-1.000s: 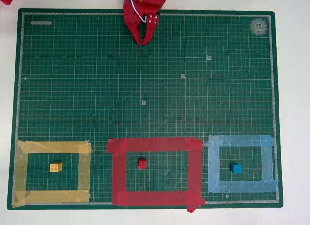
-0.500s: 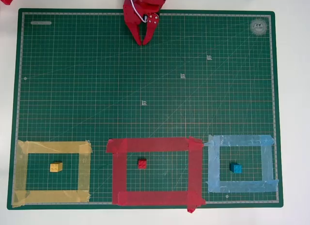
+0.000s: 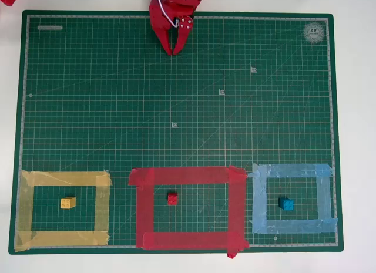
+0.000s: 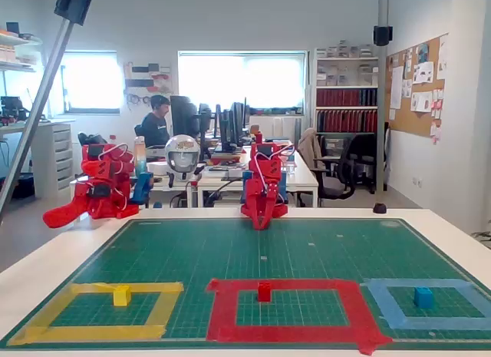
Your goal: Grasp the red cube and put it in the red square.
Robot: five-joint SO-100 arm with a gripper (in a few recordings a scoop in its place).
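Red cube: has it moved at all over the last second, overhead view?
No. The red cube sits at the same spot inside the red square.

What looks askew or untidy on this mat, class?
The red square is roughly taped: a loose end pokes past the mat's bottom edge at its lower right corner. Each cube, including the red cube, sits inside its matching frame.

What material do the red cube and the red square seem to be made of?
The red cube looks like hard, bright plastic, though it is too small to be sure. The red square seems to be matte adhesive tape: wide flat strips that overlap at the corners, with ragged ends.
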